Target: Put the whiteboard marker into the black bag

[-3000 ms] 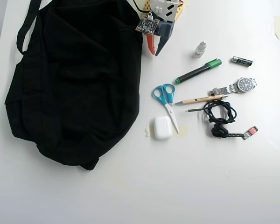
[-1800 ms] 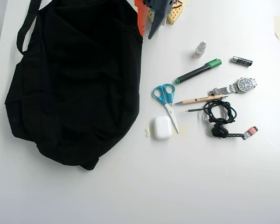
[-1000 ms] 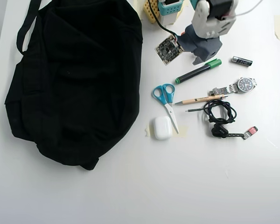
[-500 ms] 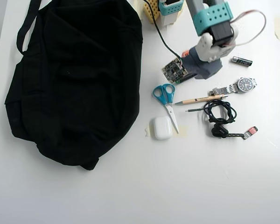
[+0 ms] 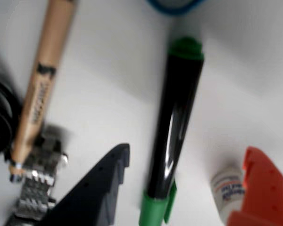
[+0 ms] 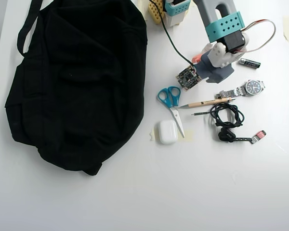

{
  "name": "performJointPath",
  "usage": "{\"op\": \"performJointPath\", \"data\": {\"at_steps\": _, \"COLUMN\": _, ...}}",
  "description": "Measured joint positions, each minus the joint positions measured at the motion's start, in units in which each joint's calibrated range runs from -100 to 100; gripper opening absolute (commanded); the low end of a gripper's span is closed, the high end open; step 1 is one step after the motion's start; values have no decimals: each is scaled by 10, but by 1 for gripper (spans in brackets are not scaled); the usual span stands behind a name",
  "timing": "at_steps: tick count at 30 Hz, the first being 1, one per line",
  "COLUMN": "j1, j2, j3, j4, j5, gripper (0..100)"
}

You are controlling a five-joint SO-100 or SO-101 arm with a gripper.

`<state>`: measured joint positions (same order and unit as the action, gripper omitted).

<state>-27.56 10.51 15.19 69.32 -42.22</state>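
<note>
Fingers of the gripper [image 5: 179,188] stand apart in the wrist view, a dark blue one on the left and an orange one on the right, with nothing clamped between them. The whiteboard marker [image 5: 175,127] lies in that gap on the white table [image 6: 135,192], its long axis running away from the camera, roughly in line with the fingers, one green end nearest the lens and the other farther off. To my eye a straight descent and a squeeze across the barrel is what the grasp calls for.

Left of the blue finger lie a metal watch band [image 5: 35,188] and a wooden pencil [image 5: 40,89]; by the orange finger sits a small white cylinder [image 5: 226,190], too blurred to name.

From overhead the arm hides the marker, near the far right part of the worktop. Scissors [image 6: 171,103] and a white earbud case [image 6: 167,132] lie toward the middle. The black bag [image 6: 77,82] fills the far left corner, well apart from the gripper, so the carry runs leftward.
</note>
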Motion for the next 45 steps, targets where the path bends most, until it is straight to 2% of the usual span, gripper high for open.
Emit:
{"op": "performJointPath", "data": {"at_steps": 6, "j1": -10, "j2": 1, "j3": 15, "j4": -8, "j5": 0, "gripper": 32}}
{"op": "performJointPath", "data": {"at_steps": 14, "j1": -10, "j2": 1, "j3": 81, "j4": -95, "j5": 0, "gripper": 31}}
{"op": "performJointPath", "data": {"at_steps": 17, "j1": -9, "j2": 2, "j3": 96, "j4": -104, "j5": 0, "gripper": 25}}
{"op": "performJointPath", "data": {"at_steps": 22, "j1": -9, "j2": -7, "j3": 119, "j4": -134, "j5": -1, "gripper": 4}}
{"op": "performJointPath", "data": {"at_steps": 23, "j1": -9, "j2": -8, "j3": 123, "j4": -138, "j5": -1, "gripper": 2}}
{"op": "performJointPath", "data": {"at_steps": 35, "j1": -8, "j2": -13, "j3": 123, "j4": -141, "j5": -1, "gripper": 2}}
{"op": "performJointPath", "data": {"at_steps": 40, "j1": 65, "j2": -63, "j3": 72, "j4": -61, "j5": 18, "gripper": 2}}
{"op": "performJointPath", "data": {"at_steps": 45, "j1": 215, "j2": -133, "j3": -26, "j4": 5, "j5": 120, "gripper": 2}}
